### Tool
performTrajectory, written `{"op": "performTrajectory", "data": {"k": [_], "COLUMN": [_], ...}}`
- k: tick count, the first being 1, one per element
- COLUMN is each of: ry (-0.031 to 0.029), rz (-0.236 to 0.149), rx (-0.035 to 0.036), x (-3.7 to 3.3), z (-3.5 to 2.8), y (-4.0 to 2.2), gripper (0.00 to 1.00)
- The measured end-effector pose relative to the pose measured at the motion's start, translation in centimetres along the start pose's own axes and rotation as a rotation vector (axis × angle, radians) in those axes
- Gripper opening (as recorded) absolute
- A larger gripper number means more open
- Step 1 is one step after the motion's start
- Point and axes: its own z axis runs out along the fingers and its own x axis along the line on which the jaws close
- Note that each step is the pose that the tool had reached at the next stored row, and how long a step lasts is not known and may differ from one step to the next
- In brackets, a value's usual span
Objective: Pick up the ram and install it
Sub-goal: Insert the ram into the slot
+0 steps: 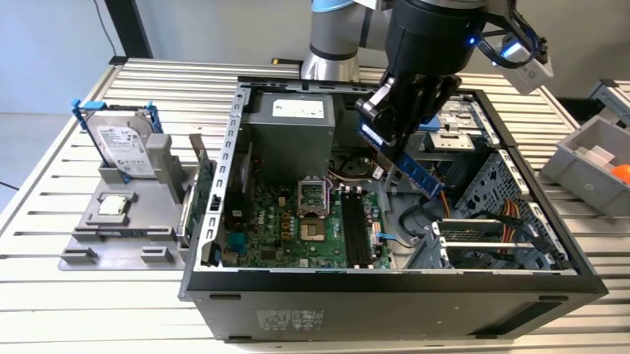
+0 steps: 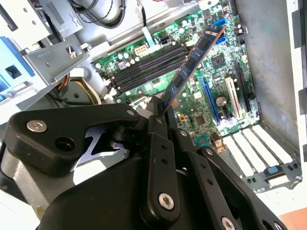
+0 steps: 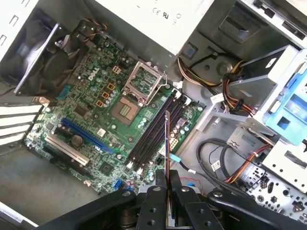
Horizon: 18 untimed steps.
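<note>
I have the gripper (image 1: 399, 136) over the open computer case (image 1: 394, 284), its jaws drawn narrow and clamped on the ram (image 1: 421, 175). In the exterior view the ram hangs below the fingers, slanting down toward the exterior view's right, above the motherboard (image 1: 295, 221). In the second wrist view the fingers (image 2: 157, 129) pinch the ram near its middle, and one end juts out over the board. In the first wrist view the ram (image 3: 167, 139) shows edge-on, over the black memory slots (image 3: 153, 132). The hard drive (image 1: 123, 147) stands outside the case, at the exterior view's left.
</note>
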Motion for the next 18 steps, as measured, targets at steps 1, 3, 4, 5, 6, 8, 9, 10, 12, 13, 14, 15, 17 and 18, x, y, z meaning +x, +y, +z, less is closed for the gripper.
{"op": "performTrajectory", "data": {"k": [1,3,4,5,6,8,9,10,12,13,14,15,17,18], "ry": [0.0000,0.0003,0.0003,0.0004,0.0005,0.0007,0.0007,0.0008,0.0010,0.0010,0.0010,0.0011,0.0013,0.0014], "rz": [0.005,0.016,0.021,0.026,0.031,0.041,0.046,0.051,0.062,0.067,0.072,0.076,0.086,0.090], "rx": [0.0000,0.0001,0.0001,0.0002,0.0002,0.0003,0.0003,0.0004,0.0004,0.0004,0.0004,0.0005,0.0006,0.0006], "x": [0.00,0.00,0.00,0.00,0.00,0.00,0.00,0.00,0.00,0.00,0.00,0.00,0.00,0.00], "z": [0.00,0.01,0.01,0.01,0.01,0.02,0.02,0.02,0.03,0.04,0.04,0.04,0.05,0.05], "y": [0.00,0.00,0.00,0.00,0.00,0.00,0.00,0.00,0.00,0.00,0.00,-0.01,0.00,0.00], "gripper": [0.00,0.00,0.00,0.00,0.00,0.00,0.00,0.00,0.00,0.00,0.00,0.00,0.00,0.00]}}
